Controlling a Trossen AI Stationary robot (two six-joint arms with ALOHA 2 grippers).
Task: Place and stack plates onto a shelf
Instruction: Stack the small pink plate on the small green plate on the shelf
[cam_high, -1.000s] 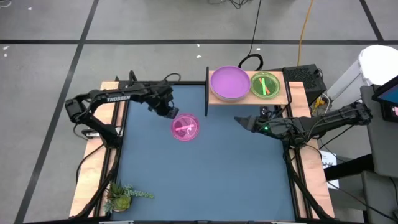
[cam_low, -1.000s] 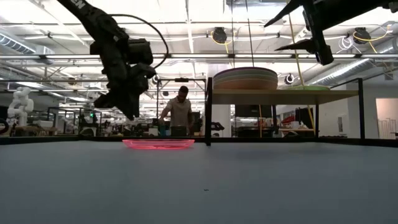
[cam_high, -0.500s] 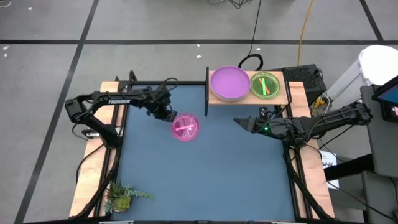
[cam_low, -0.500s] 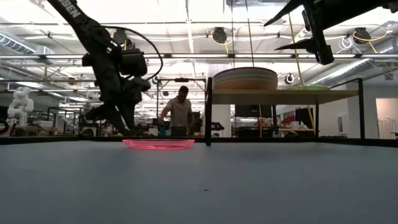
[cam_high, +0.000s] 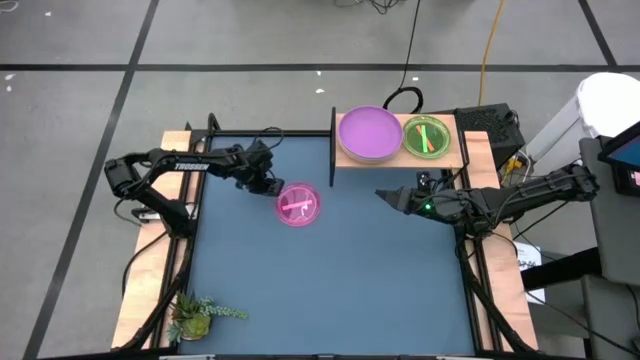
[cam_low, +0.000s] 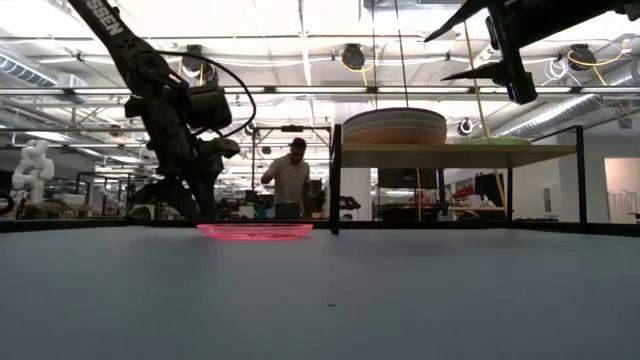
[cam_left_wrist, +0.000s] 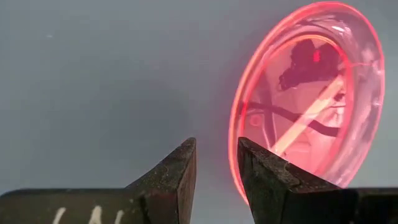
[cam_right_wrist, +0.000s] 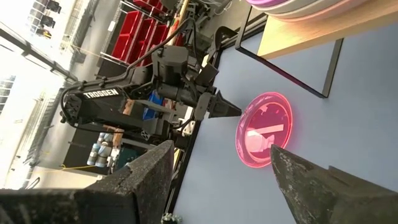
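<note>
Left end effector (cam_high: 270, 187) sits low over the blue counter (cam_high: 330, 290), at the rim of the translucent pink plate (cam_high: 298, 204) on the side away from the shelf. In the left wrist view its fingers (cam_left_wrist: 177, 180) stand a little apart with the pink plate's rim in the gap, along the inner side of one finger; nothing is grasped. Contact with the rim: cannot tell.

Pink plate lies flat on the counter, near the shelf's black upright (cam_low: 335, 178) but apart from it.

Shelf (cam_high: 400, 158) stands at the far edge of the counter. It carries a stack of large plates, purple plate (cam_high: 368, 133) on top, with the green plate (cam_high: 428, 137) beside the stack.

Right end effector (cam_high: 385, 195) hangs above the counter in front of the shelf, released, fingers spread wide, holding nothing.

A person (cam_low: 291, 181) stands in the room beyond the counter.
</note>
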